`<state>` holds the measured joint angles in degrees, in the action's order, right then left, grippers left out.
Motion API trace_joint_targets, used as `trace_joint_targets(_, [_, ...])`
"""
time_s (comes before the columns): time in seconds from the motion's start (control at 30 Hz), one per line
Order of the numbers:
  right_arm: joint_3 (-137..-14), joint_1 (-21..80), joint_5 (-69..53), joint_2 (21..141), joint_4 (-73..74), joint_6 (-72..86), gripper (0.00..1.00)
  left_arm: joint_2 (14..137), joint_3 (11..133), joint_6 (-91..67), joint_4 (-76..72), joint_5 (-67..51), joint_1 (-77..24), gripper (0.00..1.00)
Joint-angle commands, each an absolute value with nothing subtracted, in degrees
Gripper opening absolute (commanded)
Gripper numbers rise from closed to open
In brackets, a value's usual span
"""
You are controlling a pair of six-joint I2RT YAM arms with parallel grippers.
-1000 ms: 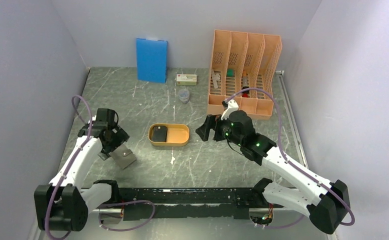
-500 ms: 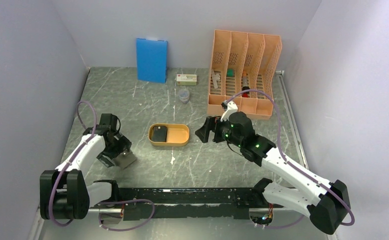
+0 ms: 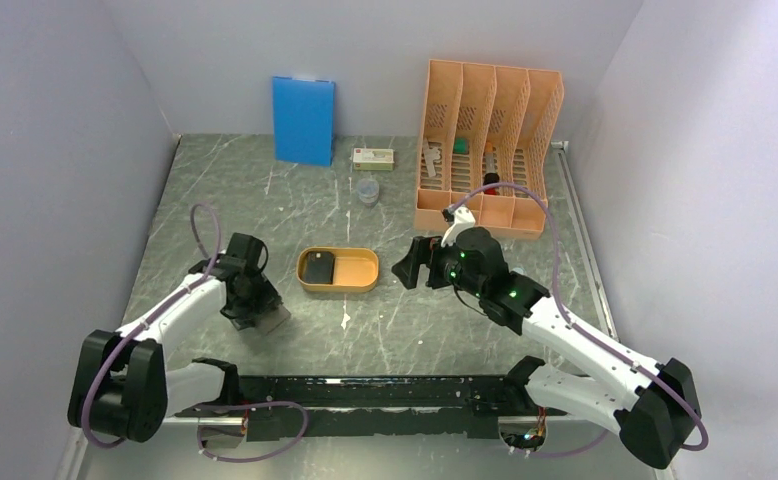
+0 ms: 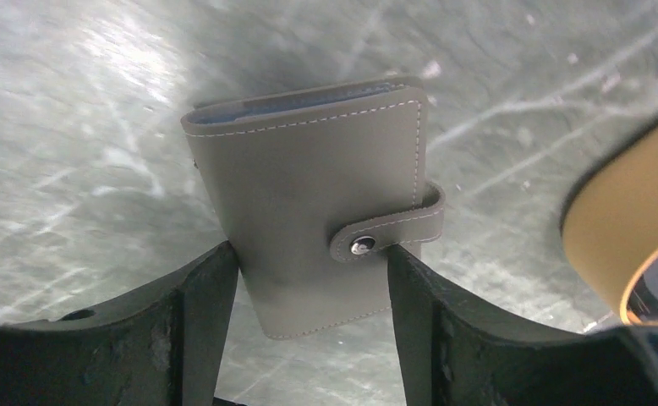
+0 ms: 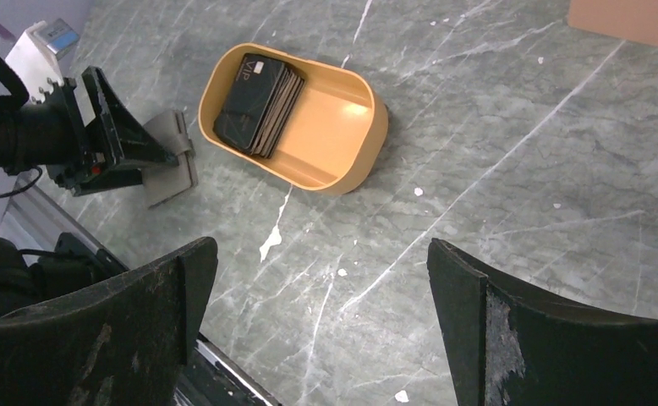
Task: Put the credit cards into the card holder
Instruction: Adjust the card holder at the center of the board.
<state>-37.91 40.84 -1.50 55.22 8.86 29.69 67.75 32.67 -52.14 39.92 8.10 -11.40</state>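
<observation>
One grey veined bench point(image 3: 385, 200) carries everything, and both arms reach out over it.

Orange tray point(image 3: 360, 272): mid-bench, between the two hands.

Left hand point(image 4: 311, 262): low at the near-left, just beside the tray's left end. It is clenched across the holder point(image 4: 309, 186), a finger against each long edge. The holder's long axis runs straight away from the wrist. Holder sits low at the bench; resting or just lifted, cannot tell.

Right hand point(image 5: 321, 254): released, fingers wide apart with nothing between them. It hangs over bare bench just right of the tray, facing it.

Cards point(image 5: 258, 101): a dark stack in the tray's left end, the end nearest the holder. The stack's long axis appears to lie across the tray.

Strap point(image 4: 385, 233): snapped over the holder's edge, so the holder is closed.

Judgement:
- The holder needs opening before any card goes in.
- The left hand is nearer the cards but occupied; the right hand is the free one.
- From the right hand the stack lies leftward, past the tray's bare right half.
- The reach must clear the tray wall first.
</observation>
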Motion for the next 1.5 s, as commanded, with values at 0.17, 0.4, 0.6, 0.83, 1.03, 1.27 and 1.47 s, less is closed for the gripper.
trace_joint_targets(0.17, [-34.1,41.1,3.0,54.4,9.1,30.9,0.97,66.6,28.6,-55.6,36.6,5.2,-23.2,0.61])
trace_joint_targets(0.4, [-32.7,41.1,3.7,54.1,9.7,31.5,0.97,62.3,25.3,-58.6,35.8,3.3,-30.6,0.59])
trace_joint_targets(0.6, [-32.1,41.1,3.4,53.7,10.9,32.1,0.97,60.2,22.9,-57.4,30.4,-1.1,-37.7,0.57])
trace_joint_targets(0.83, [-30.7,41.1,2.7,51.7,13.7,32.7,0.97,62.6,25.0,-57.7,25.7,-0.1,-49.8,0.58])
trace_joint_targets(1.03, [-29.1,41.1,2.1,48.7,15.8,34.2,0.95,72.2,28.5,-57.1,22.5,2.5,-59.1,0.60])
trace_joint_targets(1.27, [-27.8,42.9,-3.3,48.1,12.2,34.9,0.86,62.8,27.3,-63.9,32.3,10.8,-61.9,0.74])
trace_joint_targets(1.47, [-29.2,54.1,2.5,56.5,5.4,38.0,0.78,47.7,24.4,-70.4,38.8,18.3,-60.4,0.85])
